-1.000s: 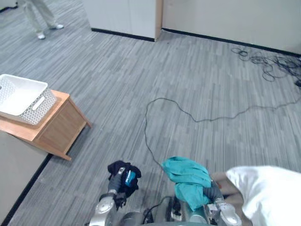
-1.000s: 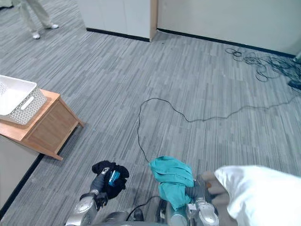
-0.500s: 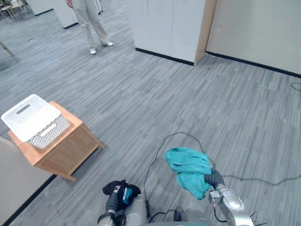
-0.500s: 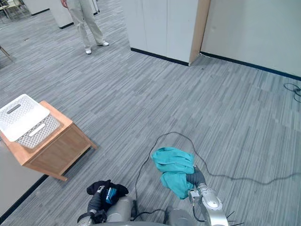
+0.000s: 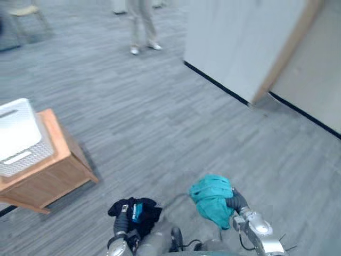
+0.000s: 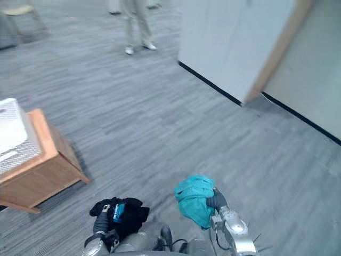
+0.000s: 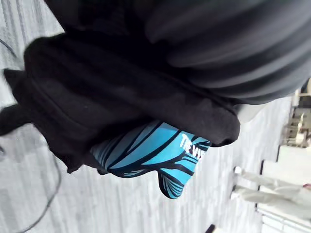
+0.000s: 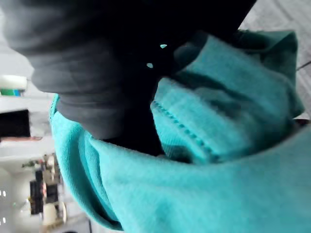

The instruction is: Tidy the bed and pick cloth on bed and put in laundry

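Left hand [image 5: 122, 221] carries the black cloth [image 5: 145, 209], which has a blue striped patch. The cloth is bunched over the hand with no clear long axis, and the patch points out past the hand in the left wrist view. The hand is buried in cloth, so its grip cannot be told.

Right hand [image 5: 237, 202] carries the teal cloth [image 5: 212, 197], wadded on the hand's inner side, toward the left hand. Its long axis runs front to back, with the loose tail hanging toward the robot. Cannot tell this grip either, as the cloth wraps the hand.

The white basket [image 5: 18, 137] sits on the wooden table [image 5: 53, 176], ahead-left of the left hand and well apart. A person [image 5: 141, 24] stands far ahead.

Versus 0.5 s ago, the whole view has swung. The table is now at the left edge and the partition [image 5: 240, 48] sits ahead-right. Both cloths are in the hands as before.
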Controlling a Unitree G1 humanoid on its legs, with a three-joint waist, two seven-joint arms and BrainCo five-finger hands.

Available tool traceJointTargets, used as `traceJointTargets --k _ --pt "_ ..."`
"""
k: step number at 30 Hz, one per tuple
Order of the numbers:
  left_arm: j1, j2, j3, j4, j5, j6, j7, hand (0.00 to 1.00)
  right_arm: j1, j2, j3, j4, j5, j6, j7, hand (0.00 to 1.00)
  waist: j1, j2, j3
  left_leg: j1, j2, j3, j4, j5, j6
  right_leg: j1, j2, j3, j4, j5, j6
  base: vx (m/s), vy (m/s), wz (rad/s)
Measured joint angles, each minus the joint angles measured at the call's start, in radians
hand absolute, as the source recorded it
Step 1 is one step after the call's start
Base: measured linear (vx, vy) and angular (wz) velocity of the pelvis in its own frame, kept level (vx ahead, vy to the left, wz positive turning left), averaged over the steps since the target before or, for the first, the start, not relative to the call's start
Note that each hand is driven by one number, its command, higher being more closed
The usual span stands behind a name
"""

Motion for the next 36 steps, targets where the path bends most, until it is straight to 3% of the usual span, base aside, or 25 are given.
traceJointTargets --k 1,2,4,5,6,7,8,9,10,12,13,17,18,20,21,22,23,24,25,26,28,31,32,34,36 --pt "-0.001 0.026 0.005 0.002 0.009 -0.004 0.0 1.0 -0.001 0.008 0.0 -0.006 0.009 0.0 -0.002 1.0 0.0 -0.044 -0.003 0.017 -0.003 -0.05 0.004 -0.024 -0.037 -0.005 -0.033 0.086 -0.198 0.072 0.069 0.51 -0.45 1.54" --pt "-0.001 0.045 0.011 0.003 0.01 -0.005 0.0 1.0 -0.001 0.011 -0.004 -0.01 0.013 0.001 -0.002 1.0 0.002 -0.053 0.004 0.025 -0.009 -0.063 0.022 -0.049 -0.058 -0.015 -0.055 0.117 -0.24 0.089 0.096 0.55 -0.548 1.41" --pt "0.03 0.07 0.043 0.005 0.013 -0.005 -0.001 1.0 -0.002 0.008 -0.008 -0.016 0.029 0.006 0.001 1.0 0.007 -0.094 -0.027 0.082 0.001 -0.136 0.12 -0.203 -0.098 -0.017 -0.084 0.148 -0.213 0.113 0.082 0.69 -0.715 1.09" --pt "0.047 0.059 0.054 0.015 0.013 0.001 -0.002 1.0 -0.008 -0.012 -0.009 -0.02 0.032 0.014 -0.001 1.0 0.008 -0.072 -0.049 0.113 0.039 -0.14 0.162 -0.233 -0.134 -0.024 -0.058 0.122 -0.117 0.164 0.053 0.68 -0.628 0.94" --pt "0.06 0.043 0.063 0.016 0.012 0.003 -0.008 1.0 -0.016 -0.028 -0.011 -0.025 0.045 0.022 -0.002 1.0 -0.001 -0.04 -0.056 0.064 0.07 -0.108 0.312 -0.223 -0.16 -0.031 -0.049 0.088 -0.029 0.165 0.031 0.61 -0.574 0.89" --pt "0.058 0.007 0.068 0.018 0.012 0.004 -0.024 1.0 -0.025 -0.047 -0.025 -0.027 0.065 0.036 -0.004 1.0 -0.008 0.0 -0.05 -0.022 0.115 -0.068 0.516 -0.16 -0.212 -0.023 -0.029 0.045 0.02 0.115 -0.004 0.55 -0.482 0.86" --pt "0.062 -0.043 0.069 0.018 0.012 0.004 -0.026 1.0 -0.028 -0.082 -0.039 -0.027 0.067 0.051 -0.001 1.0 0.001 0.055 -0.042 -0.142 0.209 0.001 0.744 -0.002 -0.189 0.036 0.018 0.008 0.005 0.078 -0.039 0.52 -0.463 0.51" --pt "0.068 -0.057 0.069 0.02 0.015 0.005 -0.026 1.0 -0.032 -0.082 -0.044 -0.026 0.064 0.055 0.001 1.0 0.007 0.075 -0.038 -0.183 0.248 0.037 0.824 0.02 -0.169 0.07 0.035 -0.005 -0.01 0.067 -0.056 0.52 -0.388 0.41" --pt "0.076 -0.061 0.068 0.02 0.018 0.011 -0.027 1.0 -0.031 -0.075 -0.053 -0.025 0.06 0.06 0.002 1.0 0.003 0.075 -0.027 -0.24 0.265 0.094 0.898 0.008 -0.161 0.136 0.037 -0.028 -0.034 0.045 -0.088 0.51 -0.373 0.47" --pt "0.079 -0.044 0.069 0.017 0.018 0.012 -0.027 1.0 -0.025 -0.055 -0.074 -0.025 0.03 0.056 0.012 1.0 0.002 0.04 -0.007 -0.26 0.241 0.206 0.829 -0.007 -0.175 0.245 0.013 -0.063 -0.106 0.037 -0.095 0.53 -0.398 0.5" --pt "0.076 -0.038 0.069 0.006 0.017 0.012 -0.027 1.0 -0.018 -0.045 -0.075 -0.026 0.017 0.048 0.025 1.0 0.002 0.023 -0.004 -0.261 0.222 0.31 0.694 -0.017 -0.19 0.308 0.005 -0.092 -0.168 0.037 -0.095 0.47 -0.308 0.39" --pt "0.06 -0.053 0.057 -0.05 0.018 0.009 -0.043 1.0 -0.007 -0.053 -0.092 -0.026 -0.006 0.044 0.024 1.0 -0.007 0.004 0.006 -0.272 0.141 0.659 0.236 -0.004 -0.2 0.44 0.006 -0.232 -0.287 0.025 -0.073 0.49 -0.197 0.91" --pt "0.054 -0.052 0.032 -0.072 0.018 0.008 -0.044 1.0 -0.001 -0.066 -0.095 -0.025 -0.009 0.044 0.022 1.0 -0.008 0.005 0.006 -0.278 0.123 0.744 0.124 0.009 -0.197 0.477 0.014 -0.283 -0.296 0.002 -0.047 0.38 -0.096 0.88" --pt "0.056 -0.053 0.004 -0.085 0.018 0.014 -0.042 1.0 -0.008 -0.079 -0.087 -0.021 -0.011 0.028 0.023 1.0 0.017 -0.005 -0.003 -0.296 0.123 0.791 0.054 0.043 -0.15 0.492 0.012 -0.311 -0.264 -0.08 -0.042 0.37 -0.068 0.46" --pt "0.057 -0.06 0.0 -0.084 0.02 0.018 -0.041 1.0 -0.02 -0.089 -0.07 0.009 -0.011 -0.002 0.026 1.0 0.028 -0.013 -0.008 -0.305 0.131 0.791 0.083 0.054 -0.107 0.488 -0.011 -0.321 -0.166 -0.15 -0.018 0.44 -0.012 0.33" --pt "0.061 -0.072 0.0 -0.068 0.029 0.021 -0.038 1.0 -0.039 -0.086 -0.062 0.056 -0.01 -0.012 0.026 1.0 0.026 -0.009 -0.013 -0.294 0.127 0.772 0.107 0.089 -0.009 0.419 -0.067 -0.332 0.101 -0.182 0.004 0.46 0.011 0.44" --pt "0.06 -0.072 -0.001 -0.062 0.041 0.023 -0.037 1.0 -0.048 -0.085 -0.062 0.081 -0.009 -0.012 0.026 1.0 0.024 -0.014 -0.019 -0.282 0.108 0.759 0.103 0.08 0.029 0.352 -0.109 -0.327 0.269 -0.153 -0.006 0.5 0.06 0.86" --pt "0.054 -0.055 -0.006 -0.061 0.057 0.023 -0.034 1.0 -0.051 -0.066 -0.057 0.105 -0.007 -0.013 0.026 1.0 -0.002 -0.036 -0.025 -0.247 0.056 0.707 0.078 0.069 0.05 0.241 -0.187 -0.299 0.541 -0.004 -0.051 0.5 0.07 1.2" --pt "0.049 -0.03 -0.014 -0.06 0.063 0.024 -0.029 1.0 -0.05 -0.053 -0.038 0.112 -0.005 -0.013 0.027 1.0 -0.019 -0.057 -0.022 -0.217 0.018 0.648 0.058 0.068 0.053 0.186 -0.223 -0.277 0.657 0.022 -0.071 0.74 0.065 1.94" --pt "0.035 -0.002 -0.032 -0.059 0.081 0.025 -0.022 1.0 -0.044 -0.028 -0.025 0.113 -0.005 -0.014 0.026 1.0 -0.034 -0.07 -0.02 -0.165 -0.011 0.567 0.03 0.07 0.056 0.116 -0.219 -0.231 0.686 -0.03 -0.078 0.55 0.029 1.63" --pt "0.027 0.006 -0.04 -0.059 0.096 0.025 -0.022 1.0 -0.024 -0.01 -0.017 0.102 -0.006 -0.014 0.025 1.0 -0.04 -0.06 -0.014 -0.089 -0.02 0.475 -0.005 0.067 0.047 0.08 -0.185 -0.182 0.603 -0.078 -0.066 0.43 -0.038 1.69" --pt "0.01 0.035 -0.048 -0.067 0.135 0.028 -0.024 1.0 0.015 0.012 0.017 0.024 -0.003 -0.014 0.019 1.0 -0.056 -0.039 -0.019 -0.001 -0.018 0.276 -0.046 0.056 -0.003 0.034 -0.089 0.004 0.17 -0.077 0.003 0.55 -0.167 1.93" --pt "0.004 0.043 -0.049 -0.067 0.137 0.03 -0.023 1.0 0.013 0.017 0.017 0.022 -0.003 -0.014 0.016 1.0 -0.055 -0.04 -0.019 0.006 -0.014 0.243 -0.049 0.052 -0.01 0.026 -0.073 0.047 0.08 -0.06 0.018 0.36 -0.181 1.47" --pt "-0.003 0.076 -0.058 -0.064 0.157 0.04 -0.022 1.0 -0.002 0.025 0.016 0.024 0.016 -0.013 -0.011 1.0 -0.049 -0.054 -0.014 0.046 -0.009 0.129 -0.043 0.021 -0.066 0.014 -0.05 0.179 -0.194 0.071 0.051 0.43 -0.253 1.44" --pt "0.017 0.102 -0.053 -0.065 0.162 0.04 -0.022 1.0 -0.01 0.036 0.016 0.03 0.032 -0.013 -0.022 1.0 -0.034 -0.078 -0.009 0.098 -0.008 0.102 -0.041 -0.016 -0.126 0.019 -0.047 0.194 -0.234 0.141 0.033 0.42 -0.33 1.16"
